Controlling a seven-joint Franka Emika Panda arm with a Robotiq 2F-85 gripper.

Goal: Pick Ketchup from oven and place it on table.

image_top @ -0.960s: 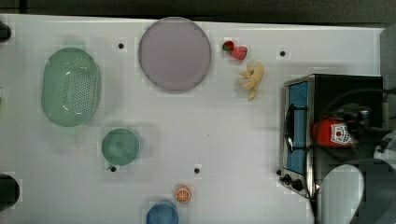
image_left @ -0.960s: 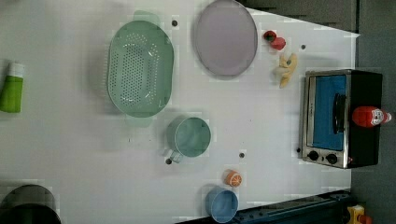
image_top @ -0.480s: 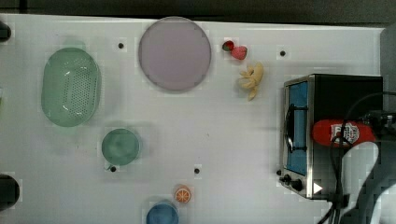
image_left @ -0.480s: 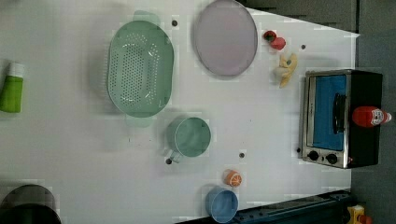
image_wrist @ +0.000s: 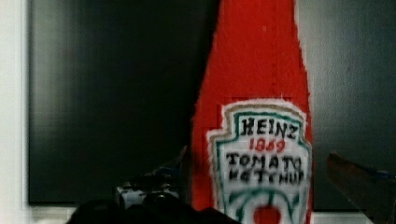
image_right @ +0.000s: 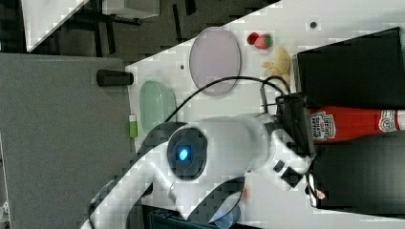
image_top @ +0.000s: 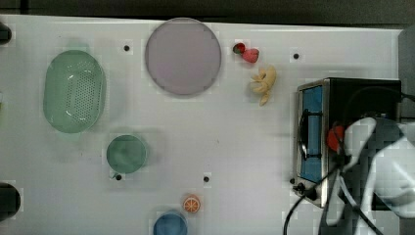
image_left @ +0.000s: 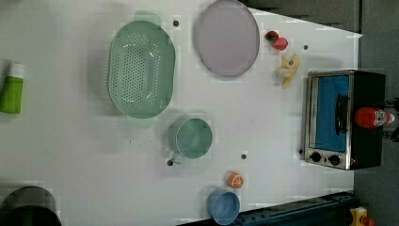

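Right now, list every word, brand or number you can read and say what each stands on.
"HEINZ": white label of the ketchup, wrist view.
"1869": same label, red figures, a little blurred.
"TOMATO KETCHUP": same label, below.
Label on the ketchup in the right view: too blurred to read.
The oven knobs: no markings legible.
Green bottle: nothing legible.

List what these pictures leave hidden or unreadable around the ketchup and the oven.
- Ketchup: in the top view the white arm covers most of it.
- Ketchup cap: cut off by the wrist view's edge.
- Oven interior: the left view's blue glass hides it.
- Oven knobs: too small to read settings.
- Contact between fingers and bottle: undecidable in the wrist view.
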